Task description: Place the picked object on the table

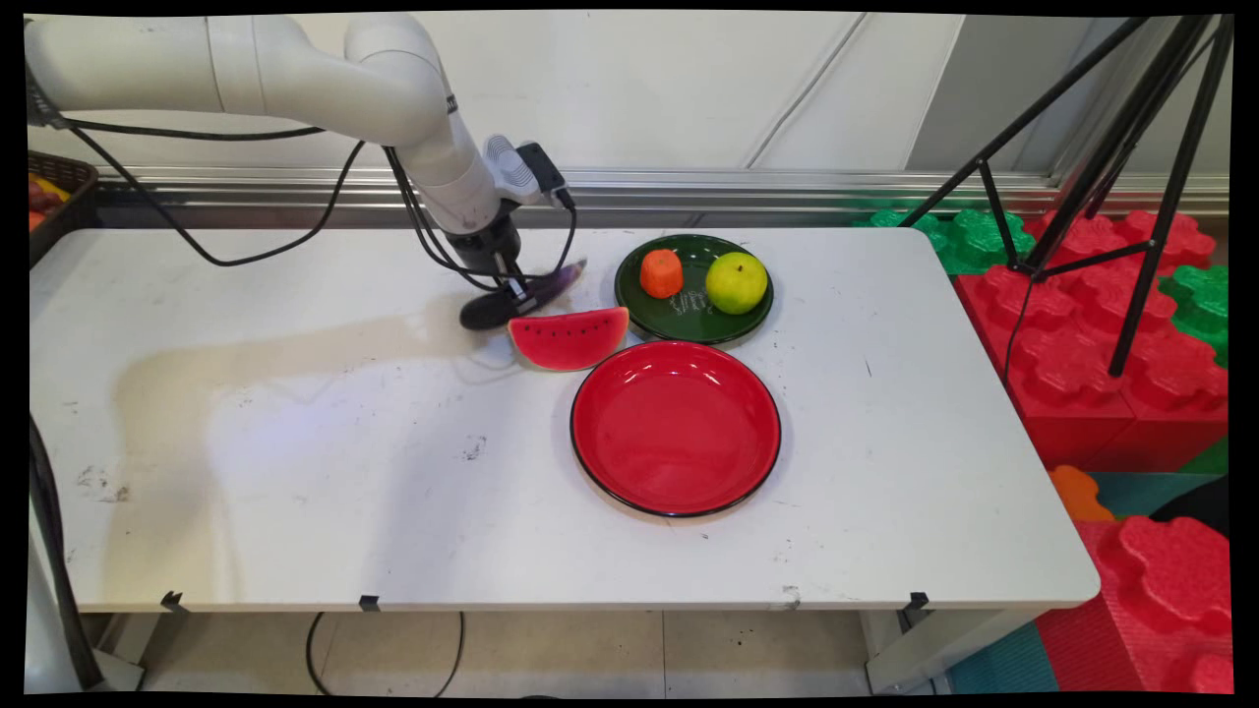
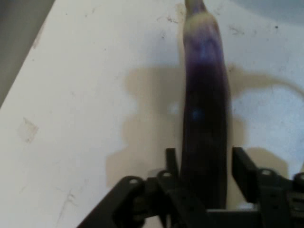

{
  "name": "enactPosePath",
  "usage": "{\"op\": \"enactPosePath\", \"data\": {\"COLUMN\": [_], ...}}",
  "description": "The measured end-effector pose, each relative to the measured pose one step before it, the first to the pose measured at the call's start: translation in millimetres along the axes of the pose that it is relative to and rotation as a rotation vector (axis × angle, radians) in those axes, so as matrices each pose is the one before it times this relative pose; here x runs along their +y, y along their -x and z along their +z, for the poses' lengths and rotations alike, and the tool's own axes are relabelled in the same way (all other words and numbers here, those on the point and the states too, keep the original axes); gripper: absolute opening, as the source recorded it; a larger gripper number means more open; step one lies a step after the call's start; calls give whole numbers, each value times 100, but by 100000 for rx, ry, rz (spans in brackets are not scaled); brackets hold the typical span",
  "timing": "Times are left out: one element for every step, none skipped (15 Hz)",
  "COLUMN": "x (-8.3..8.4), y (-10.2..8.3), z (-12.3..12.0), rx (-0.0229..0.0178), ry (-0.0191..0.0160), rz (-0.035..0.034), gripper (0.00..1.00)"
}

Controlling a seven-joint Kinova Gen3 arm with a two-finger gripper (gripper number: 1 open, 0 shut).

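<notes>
A long purple eggplant (image 1: 566,278) lies slanted at the table's back middle, just left of the green plate. My gripper (image 1: 513,290) comes down on its middle. In the hand view the eggplant (image 2: 204,85) runs up between my two black fingers (image 2: 172,159), which press its sides, so my gripper (image 2: 204,159) is shut on it. Its pale stem end points away from the hand. A watermelon slice (image 1: 570,337) lies right in front of the gripper, touching the red plate's rim.
An empty red plate (image 1: 675,492) sits at the table's middle. Behind it a green plate (image 1: 689,329) holds an orange fruit (image 1: 661,272) and a green apple (image 1: 736,282). A basket (image 1: 59,192) stands at the far left. Tripod legs and foam blocks are at the right.
</notes>
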Motion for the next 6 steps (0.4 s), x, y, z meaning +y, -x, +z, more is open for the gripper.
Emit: {"op": "enactPosePath", "data": {"x": [-103, -96, -71, -115, -87, -170], "y": [-53, -27, -20, -34, -24, -41], "z": [222, 137, 75, 65, 27, -37], "rx": [-269, -209, -67, 38, 24, 117], "ry": [201, 118, 82, 102, 3, -168], "rz": [446, 375, 290, 522, 504, 1104], "gripper": [100, 100, 100, 100, 100, 100]}}
